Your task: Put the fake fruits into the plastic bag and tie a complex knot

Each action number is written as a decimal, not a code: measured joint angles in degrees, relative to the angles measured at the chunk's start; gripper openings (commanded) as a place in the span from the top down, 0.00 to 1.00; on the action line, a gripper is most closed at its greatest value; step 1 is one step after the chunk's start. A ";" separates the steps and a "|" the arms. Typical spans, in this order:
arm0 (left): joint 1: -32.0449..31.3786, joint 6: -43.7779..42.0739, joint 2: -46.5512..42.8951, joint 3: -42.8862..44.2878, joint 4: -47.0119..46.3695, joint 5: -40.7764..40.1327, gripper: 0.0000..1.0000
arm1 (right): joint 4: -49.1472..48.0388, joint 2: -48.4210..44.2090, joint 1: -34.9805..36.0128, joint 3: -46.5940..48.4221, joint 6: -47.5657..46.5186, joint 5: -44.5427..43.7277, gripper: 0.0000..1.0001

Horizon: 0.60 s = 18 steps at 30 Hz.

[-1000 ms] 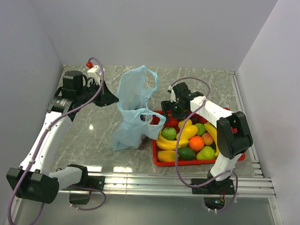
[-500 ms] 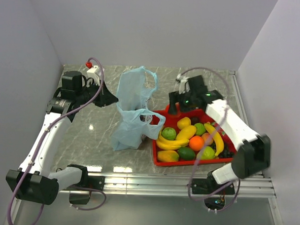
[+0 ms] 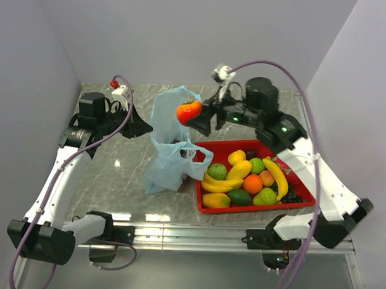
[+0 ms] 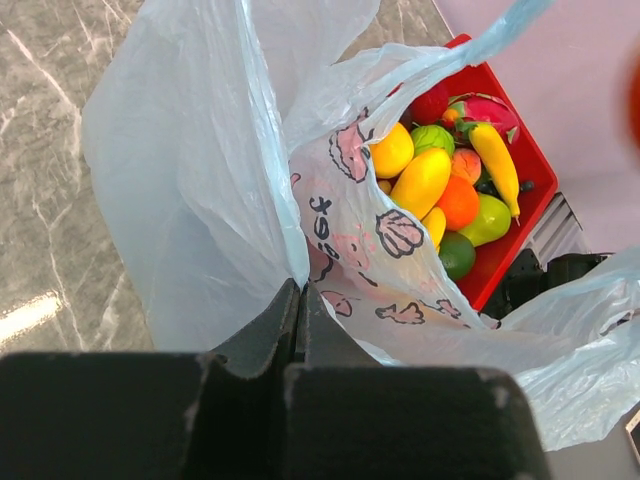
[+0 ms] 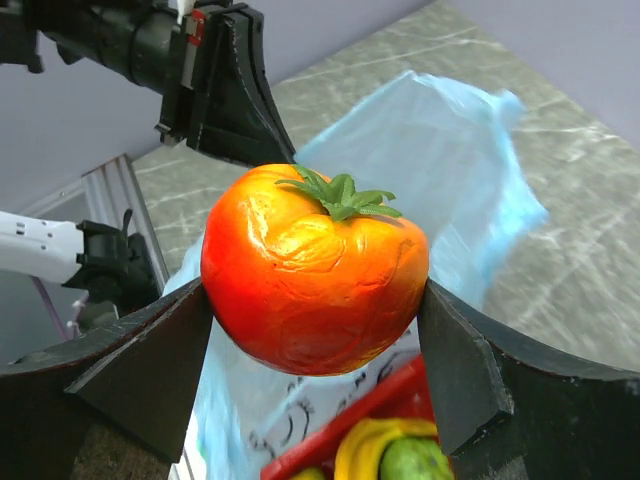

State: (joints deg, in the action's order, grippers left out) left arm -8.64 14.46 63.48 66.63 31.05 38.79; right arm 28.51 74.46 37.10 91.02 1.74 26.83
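The light-blue plastic bag (image 3: 171, 147) stands on the marble table with its mouth held up. My left gripper (image 3: 145, 127) is shut on the bag's left rim, and the film is pinched between its tips (image 4: 299, 290). My right gripper (image 3: 193, 114) is shut on a red-orange fake fruit (image 5: 310, 270) with a green calyx. It hangs in the air by the bag's upper right edge (image 3: 189, 111). More fake fruits (image 3: 242, 175) lie in the red tray: bananas, limes, an orange, mangoes. Through the bag (image 4: 200, 180) the left wrist view shows those fruits (image 4: 430, 180).
The red tray (image 3: 254, 209) sits right of the bag, close against it. Grey walls close in the left, back and right sides. An aluminium rail (image 3: 209, 232) runs along the near edge by the arm bases.
My right arm rose from the tray with the red-orange fruit and swung left and up to the bag's mouth. The left gripper and the bag stayed put.
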 measured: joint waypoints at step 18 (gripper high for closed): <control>0.35 1.77 0.00 -0.17 -1.33 0.42 1.00 | 9.27 7.80 -1.77 5.73 -4.63 -0.55 0.04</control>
State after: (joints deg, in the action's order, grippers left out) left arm -8.29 16.23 63.48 66.46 29.71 39.20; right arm 37.78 82.26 35.33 96.75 -2.90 26.28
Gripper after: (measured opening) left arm 0.011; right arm 0.973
